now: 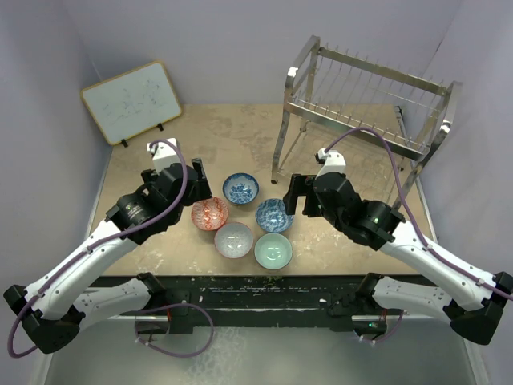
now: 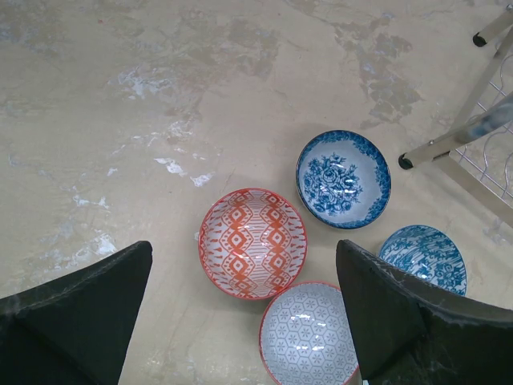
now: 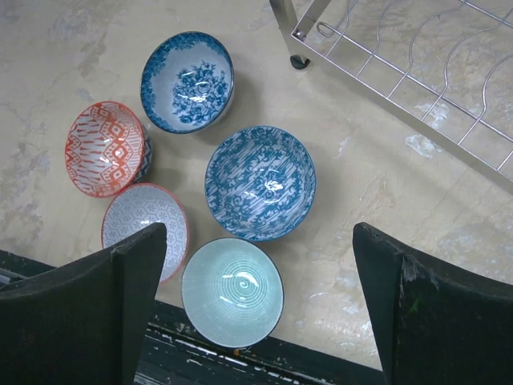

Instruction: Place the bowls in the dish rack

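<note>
I find both grippers empty. The left gripper [image 2: 243,249] stands wide open, with the red-orange bowl [image 2: 252,242] framed between its fingers. The right gripper [image 3: 258,233] is equally wide open over the blue patterned bowl [image 3: 260,182]. All five bowls [image 1: 233,240] sit clustered mid-frame on the table [image 1: 160,152]. None is in the dish rack [image 1: 365,104] at upper right. In my judgement loading has not begun. The next move calls for a descent onto one rim without nudging the close neighbours.

5 bowls [image 1: 233,240] clustered at table [image 1: 345,160] ctr, dish rack [image 1: 365,96] behind to R, whiteboard [image 1: 132,100] at rear L
</note>
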`<state>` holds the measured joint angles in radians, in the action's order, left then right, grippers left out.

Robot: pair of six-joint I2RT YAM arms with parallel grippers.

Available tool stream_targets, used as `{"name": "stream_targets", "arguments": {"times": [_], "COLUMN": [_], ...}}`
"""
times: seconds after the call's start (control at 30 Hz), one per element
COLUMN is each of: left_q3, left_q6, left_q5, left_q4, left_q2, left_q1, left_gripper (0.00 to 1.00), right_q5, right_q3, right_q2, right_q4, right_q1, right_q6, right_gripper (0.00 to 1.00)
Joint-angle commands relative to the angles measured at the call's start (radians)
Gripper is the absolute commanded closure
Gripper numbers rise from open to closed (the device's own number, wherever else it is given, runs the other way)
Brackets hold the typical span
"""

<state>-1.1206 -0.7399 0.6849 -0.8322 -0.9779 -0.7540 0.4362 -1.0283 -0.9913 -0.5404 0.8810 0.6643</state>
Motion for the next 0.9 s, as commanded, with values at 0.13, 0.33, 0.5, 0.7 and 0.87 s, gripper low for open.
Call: {"name": "stream_targets", "arguments": {"times": [0.13,0.33,0.5,0.7,0.87], "left_q3": [-0.008,0.034,0.074,0.107,0.116], "left_q6": [0.016,0.11,0.235,0.248,0.241], "left_q5": [0.023,-0.015,-0.102,-0.137,-0.131], "left_q4": [0.049,0.129,0.193,0.204,0.176], "left_q2": [0.058,0.126,0.186,0.237,0.256], "left_q1": [-0.004,-0.004,-0.003,-0.004,-0.004], "left_gripper": [0.01,0.01,0.01,0.01,0.01], "right_q5": [0.051,0.062,0.042,-0.005,0.027], "right_q3": [-0.028,-0.02,0.005,0.055,0.04], "right_q2": [0.011,0.011,0.021,-0.066,-0.17], "right_q4": [-0.013,-0.024,-0.001,0.042,0.098], "right_q1": [0.004,0.004,0.004,0.028,0.097], "right_q6": [0.014,0.015,-0.026,-0.008,-0.012], "right_gripper": [0.01,0.01,0.01,0.02,0.04]}}
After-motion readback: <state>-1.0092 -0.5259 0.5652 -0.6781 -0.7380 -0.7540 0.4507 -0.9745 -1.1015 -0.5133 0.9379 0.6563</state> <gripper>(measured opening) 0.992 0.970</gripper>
